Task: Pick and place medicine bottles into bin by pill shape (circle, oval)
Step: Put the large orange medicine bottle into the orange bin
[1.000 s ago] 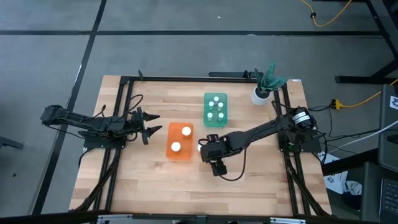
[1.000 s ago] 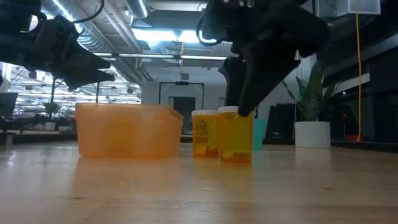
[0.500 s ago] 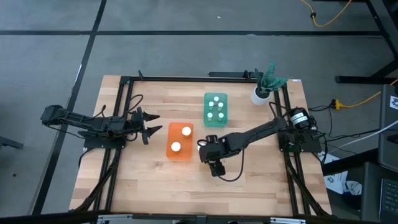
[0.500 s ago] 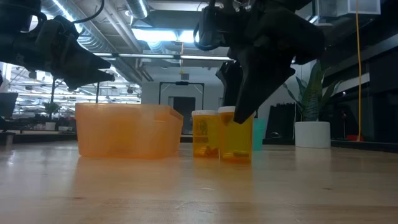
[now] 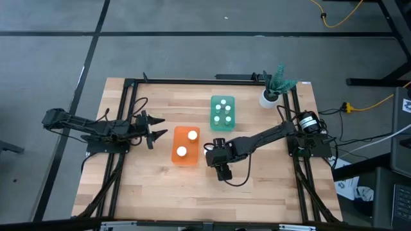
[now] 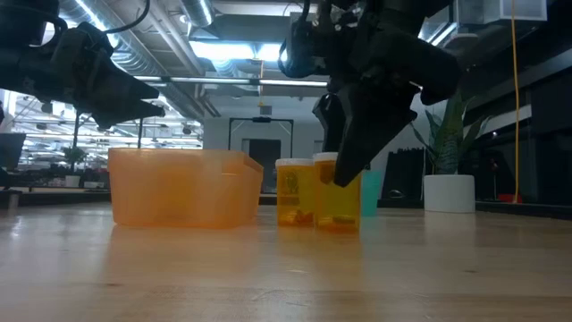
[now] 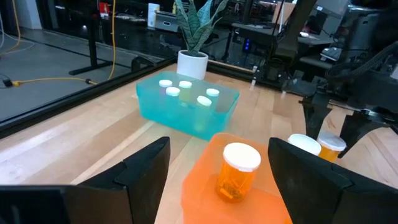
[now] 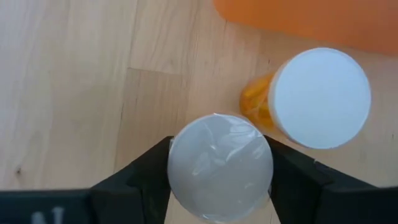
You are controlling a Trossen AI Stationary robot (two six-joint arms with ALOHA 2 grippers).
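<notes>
My right gripper [image 5: 216,156] stands just right of the orange bin [image 5: 185,145], fingers pointing down, shut on a medicine bottle with amber walls and a white cap [image 8: 219,167]. A second amber bottle [image 8: 321,98] stands on the table right beside it, between it and the bin. The orange bin holds two white-capped bottles [image 5: 192,135]. The teal bin [image 5: 222,113] behind it holds several white caps. My left gripper [image 5: 156,128] is open and empty, raised left of the orange bin. My right gripper has the bottle's white cap [image 8: 186,146] between its two fingers, one on each opposite side. The fingers come from above, pointing down. The bottle [image 6: 338,197] stands upright with its base on the table.
A white pot with a green plant [image 5: 270,96] stands at the table's far right corner. Bare wooden tabletop [image 5: 167,192] lies along the near side. Black frame rails [image 5: 128,115] run along the table's edges.
My right gripper has shifted a little toward the table's left, toward the orange bin, staying around the bottle. The bottle still stands on the table.
</notes>
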